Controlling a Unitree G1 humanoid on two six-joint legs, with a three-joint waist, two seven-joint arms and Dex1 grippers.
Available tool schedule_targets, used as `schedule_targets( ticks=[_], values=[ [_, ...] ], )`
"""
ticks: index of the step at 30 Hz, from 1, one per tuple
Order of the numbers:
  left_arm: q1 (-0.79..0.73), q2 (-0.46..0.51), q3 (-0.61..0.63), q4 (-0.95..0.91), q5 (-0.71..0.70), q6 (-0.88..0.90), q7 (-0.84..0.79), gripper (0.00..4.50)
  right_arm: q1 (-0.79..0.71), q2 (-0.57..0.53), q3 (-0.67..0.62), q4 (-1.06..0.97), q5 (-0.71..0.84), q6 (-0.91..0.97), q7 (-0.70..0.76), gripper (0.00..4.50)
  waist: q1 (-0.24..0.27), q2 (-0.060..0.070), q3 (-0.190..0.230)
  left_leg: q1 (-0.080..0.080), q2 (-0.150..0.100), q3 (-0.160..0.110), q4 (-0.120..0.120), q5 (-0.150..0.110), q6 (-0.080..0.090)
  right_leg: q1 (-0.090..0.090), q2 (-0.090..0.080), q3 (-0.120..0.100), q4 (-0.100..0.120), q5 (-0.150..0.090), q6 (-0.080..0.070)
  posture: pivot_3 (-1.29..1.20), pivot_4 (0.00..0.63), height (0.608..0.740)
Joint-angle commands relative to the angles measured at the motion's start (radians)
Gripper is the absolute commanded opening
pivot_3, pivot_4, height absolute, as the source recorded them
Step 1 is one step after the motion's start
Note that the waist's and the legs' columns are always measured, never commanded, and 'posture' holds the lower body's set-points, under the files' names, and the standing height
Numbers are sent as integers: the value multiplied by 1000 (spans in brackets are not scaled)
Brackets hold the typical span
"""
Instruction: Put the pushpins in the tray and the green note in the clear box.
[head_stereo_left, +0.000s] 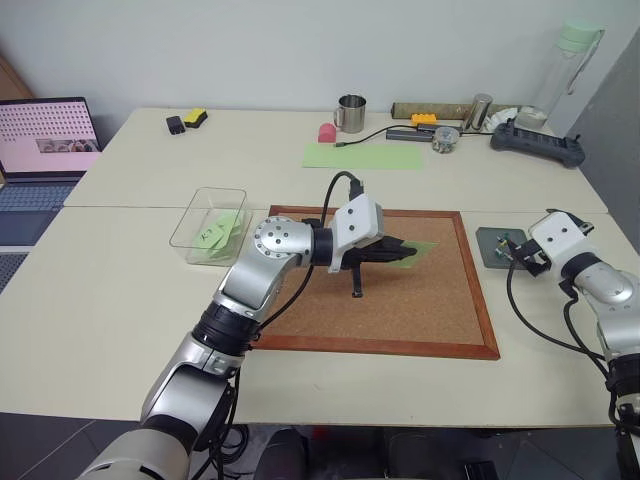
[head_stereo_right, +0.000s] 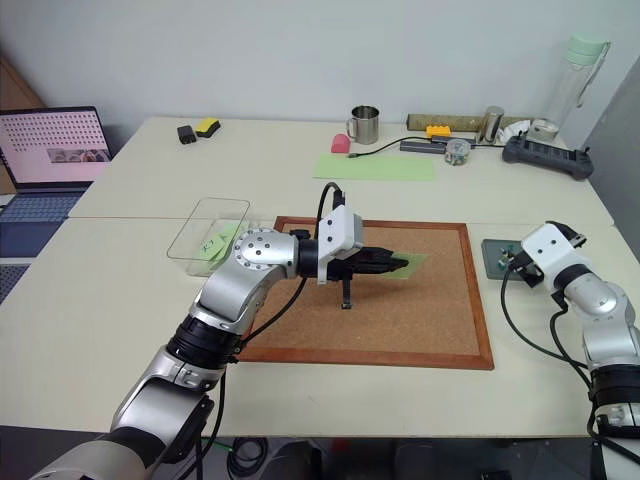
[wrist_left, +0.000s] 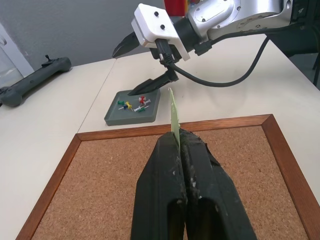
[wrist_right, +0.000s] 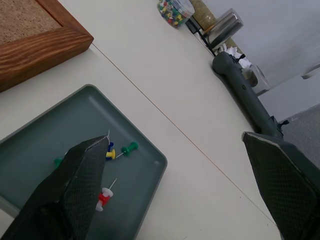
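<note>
**Green note pinched above the corkboard; pushpins in the tray**

Left gripper (head_stereo_left: 405, 254) closed flat on the green note (head_stereo_left: 421, 250), held edge-up over the corkboard (head_stereo_left: 420, 310) toward its far edge. Clear box (head_stereo_left: 196, 238) set off the board's far-left corner, back along the left arm, the nearer one, long axis running near to far. Right gripper (wrist_right: 175, 185) spread wide and empty over the tray (wrist_right: 45, 145) beside the board's right edge; pushpins (wrist_right: 117, 151) inside. No legible writing.
</note>
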Motion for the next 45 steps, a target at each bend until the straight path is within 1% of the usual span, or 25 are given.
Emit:
schedule_targets(
  ticks=[1,3,6,8,11,14,19,25,28,29,30,31,32,34,40,42,43,45],
  values=[
    [-40,-21,102,-32,-86,68,46,0,-11,75,-64,-149,226,54,123,4474,0,0,0,0,0,0,0,0,0,0,0,0,0,0,0,0,150,740],
    [-55,-25,161,-23,-122,111,90,0,4,136,-87,-290,418,219,212,4474,-6,0,0,0,1,0,0,0,0,0,0,0,0,0,0,0,150,740],
    [-50,-3,239,-5,-105,127,193,0,45,163,-81,-546,696,487,305,4474,-2,2,0,0,1,-2,0,0,0,0,2,-1,1,0,0,0,150,740],
    [-33,15,299,-7,-93,142,281,0,54,169,-82,-681,824,616,302,4474,-1,2,0,0,2,-3,0,0,0,0,1,-1,1,0,0,0,150,740],
    [5,44,391,-19,-35,118,449,0,35,173,-94,-813,943,734,251,4474,2,1,0,-1,1,-4,0,0,0,0,1,-2,0,0,0,0,150,740],
    [42,76,478,-13,57,110,658,0,-6,171,-80,-899,1000,800,212,4474,2,1,0,-1,1,-5,1,0,0,0,0,-3,1,0,0,0,150,740],
    [100,106,532,-8,137,201,841,0,-88,172,-67,-938,1053,860,180,4474,6,1,0,-1,1,-5,0,0,0,0,0,-3,1,0,0,0,150,740],
    [117,112,542,27,162,226,914,0,-112,168,-64,-935,1061,879,181,4474,17,-2,0,-3,0,-6,0,0,0,0,-2,-6,1,0,0,0,150,740],
    [129,110,535,40,150,229,904,0,-108,170,-67,-936,1058,881,171,4474,16,-2,0,-2,0,-6,0,0,0,0,-2,-6,1,0,0,0,150,740],
    [134,110,530,39,153,230,904,197,-104,169,-67,-936,1054,880,171,4493,16,-2,0,-2,0,-6,0,0,0,0,-2,-6,1,0,0,0,150,740],
    [137,111,526,38,155,231,905,197,-101,168,-67,-936,1051,879,172,4493,16,-2,0,-2,0,-6,0,0,0,0,-2,-6,1,0,0,0,150,740],
    [142,111,527,36,155,233,906,457,-100,167,-68,-937,1050,879,170,4500,15,-2,0,-2,0,-6,0,0,0,0,-2,-6,1,0,0,0,150,740],
    [143,111,526,37,158,233,910,500,-101,167,-69,-934,1050,879,169,4500,15,-2,0,-2,0,-6,0,0,0,0,-2,-6,1,0,0,0,150,740],
    [141,110,528,41,162,232,920,955,-103,167,-74,-930,1052,879,166,4500,15,-2,0,-2,0,-6,0,0,0,0,-2,-6,1,0,0,0,150,740],
    [120,107,523,49,146,216,912,2105,-102,153,-72,-907,1025,866,179,4500,15,-2,0,-2,0,-6,0,0,0,0,-2,-6,1,0,0,0,150,740],
    [114,104,507,40,122,192,862,2441,-96,140,-66,-890,992,857,185,4500,16,-2,0,-2,0,-6,0,0,0,0,-2,-6,1,0,0,0,150,740],
    [111,105,484,33,101,176,804,2599,-84,122,-50,-875,947,839,198,4500,16,-2,1,-3,0,-6,0,0,0,0,-2,-6,1,0,0,0,150,740],
    [111,121,410,-8,39,208,630,3017,-43,65,-2,-841,847,798,247,4500,18,-2,0,-3,0,-6,0,0,0,0,-2,-6,0,0,0,0,150,740]
  ],
)
